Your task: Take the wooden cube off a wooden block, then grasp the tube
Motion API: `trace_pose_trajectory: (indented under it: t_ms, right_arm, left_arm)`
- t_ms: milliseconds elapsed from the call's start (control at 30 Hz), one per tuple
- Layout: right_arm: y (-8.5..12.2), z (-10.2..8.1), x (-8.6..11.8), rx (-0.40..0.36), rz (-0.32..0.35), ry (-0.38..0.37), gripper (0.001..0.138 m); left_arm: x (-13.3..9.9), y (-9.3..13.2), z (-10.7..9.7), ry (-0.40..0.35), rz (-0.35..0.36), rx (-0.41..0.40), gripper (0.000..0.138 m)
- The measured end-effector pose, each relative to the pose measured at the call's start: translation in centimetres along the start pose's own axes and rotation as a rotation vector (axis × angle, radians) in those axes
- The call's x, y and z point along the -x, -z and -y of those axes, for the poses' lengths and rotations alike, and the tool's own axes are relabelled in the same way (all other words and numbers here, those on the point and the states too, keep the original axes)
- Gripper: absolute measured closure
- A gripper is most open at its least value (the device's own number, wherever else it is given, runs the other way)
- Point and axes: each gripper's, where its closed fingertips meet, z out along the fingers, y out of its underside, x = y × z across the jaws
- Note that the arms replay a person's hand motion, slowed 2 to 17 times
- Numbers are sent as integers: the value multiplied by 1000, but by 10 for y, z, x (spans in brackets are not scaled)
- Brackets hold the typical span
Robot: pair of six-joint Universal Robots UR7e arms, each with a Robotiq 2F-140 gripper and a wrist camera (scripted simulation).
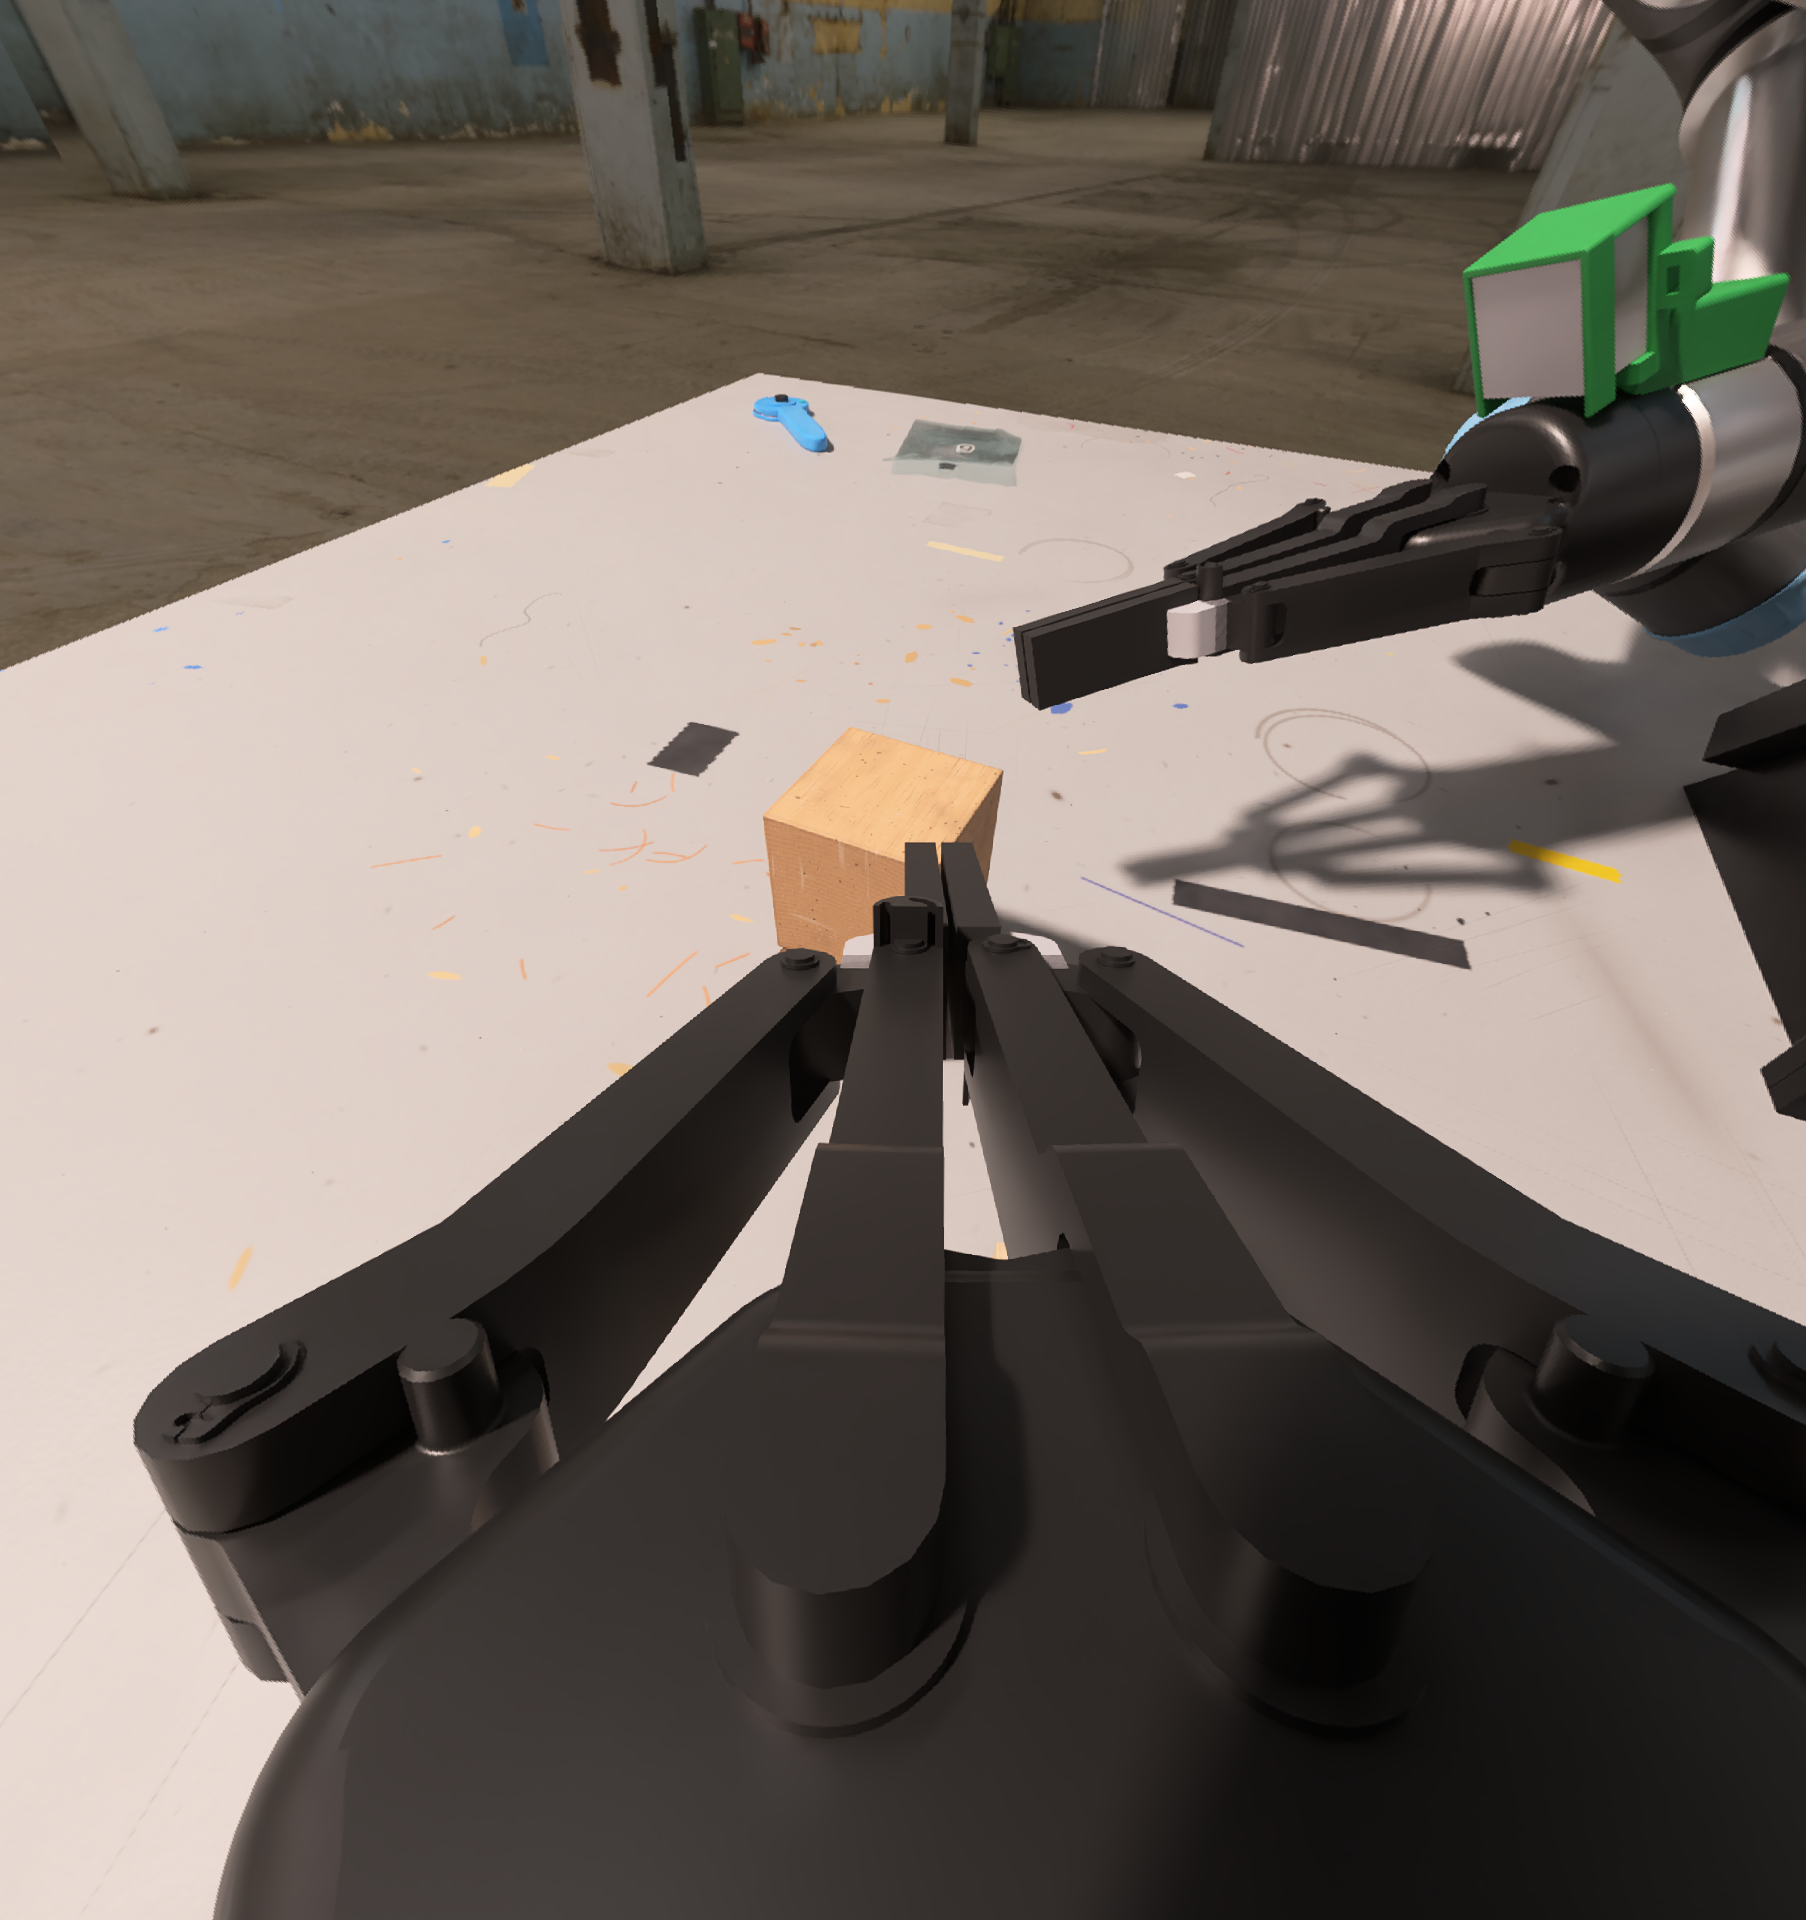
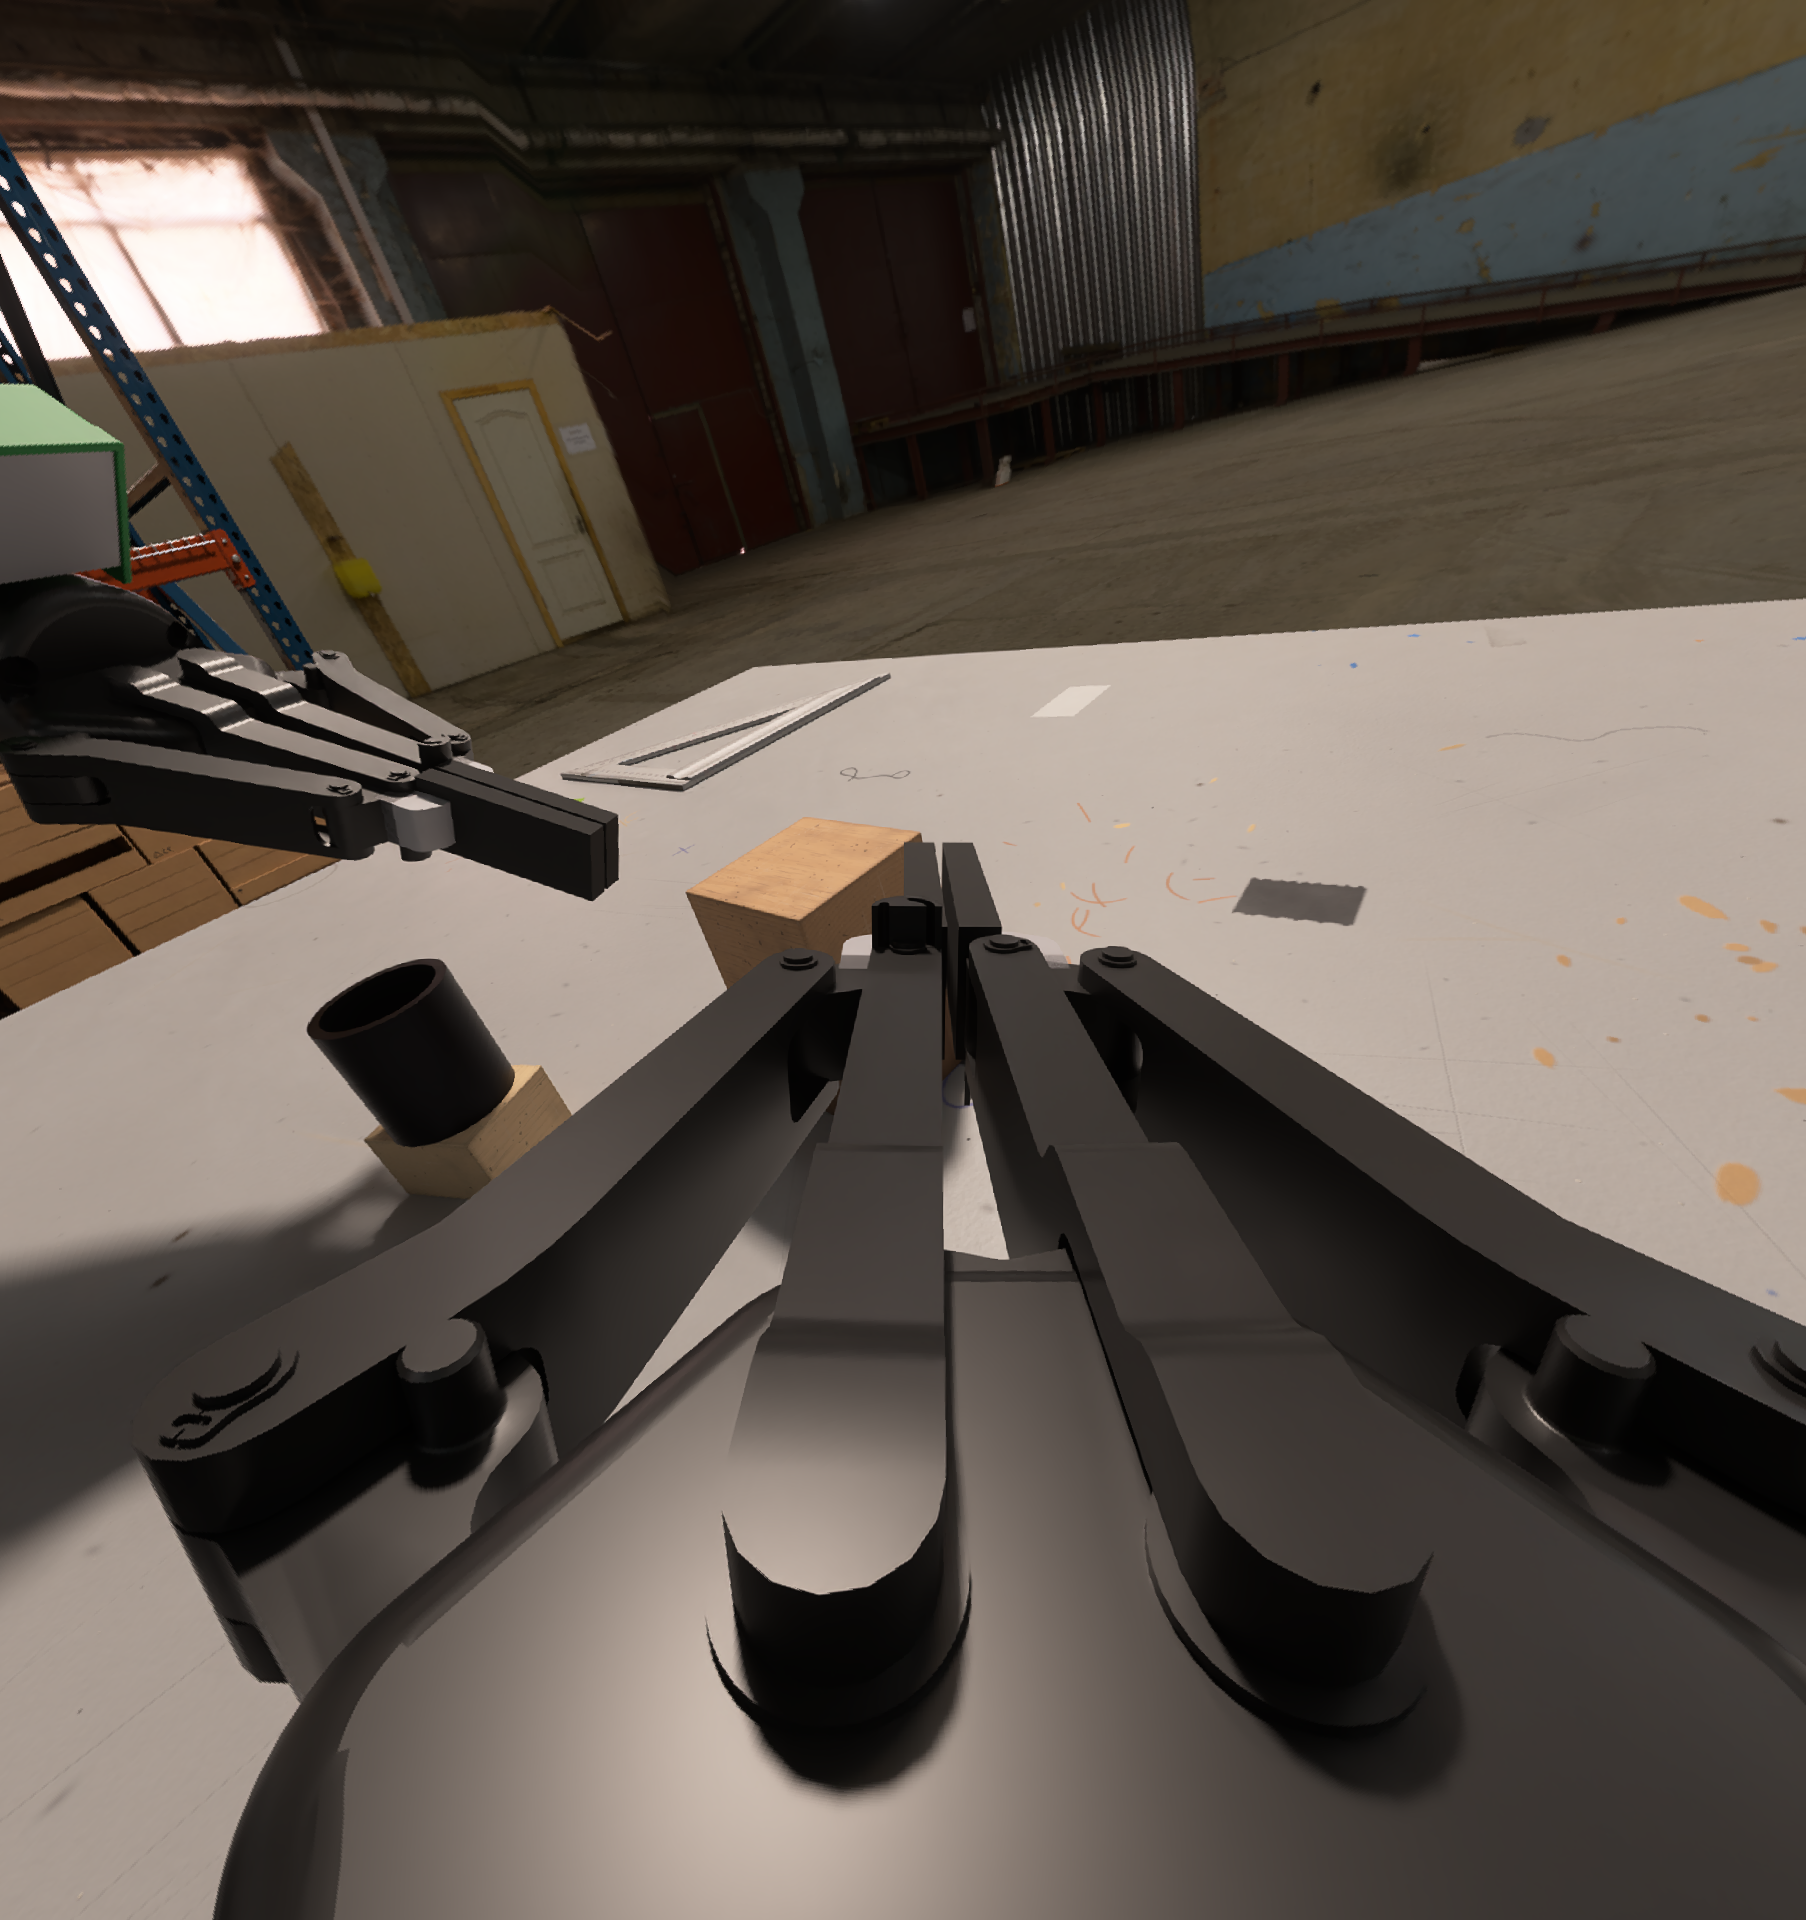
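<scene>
A light wooden cube (image 1: 878, 821) rests on the white table (image 1: 359, 831), just beyond and left of my left gripper (image 1: 940, 868), which is shut and empty. My right gripper (image 1: 1029, 665) hovers shut and empty above the table to the cube's right. In the right wrist view the cube (image 2: 805, 878) sits just beyond my right gripper (image 2: 946, 873). A black tube (image 2: 411, 1049) stands tilted on a small wooden block (image 2: 483, 1148) to the left. The left gripper (image 2: 598, 857) hovers above and beyond the tube. The tube does not show in the left wrist view.
A blue tool (image 1: 790, 421) and a grey plastic packet (image 1: 956, 452) lie near the table's far edge. A metal set square (image 2: 733, 738) lies at the far edge in the right wrist view. Black base parts (image 1: 1792, 831) stand at the right.
</scene>
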Motion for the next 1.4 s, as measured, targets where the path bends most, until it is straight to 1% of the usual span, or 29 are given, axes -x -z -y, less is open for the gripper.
trace_pose_trajectory:
  t_ms: [467, 833, 1400]
  right_arm:
    - [0, 0, 0, 3, -5, -8, 137]
    - [0, 1, 0, 7, -17, 6, 137]
    - [-2, 3, 0, 47, -39, 29, 138]
  left_arm:
    - [0, 0, 0, -3, 9, 3, 137]
    - [0, 0, 0, -7, 16, 5, 137]
    - [0, 0, 2, 9, 16, -8, 137]
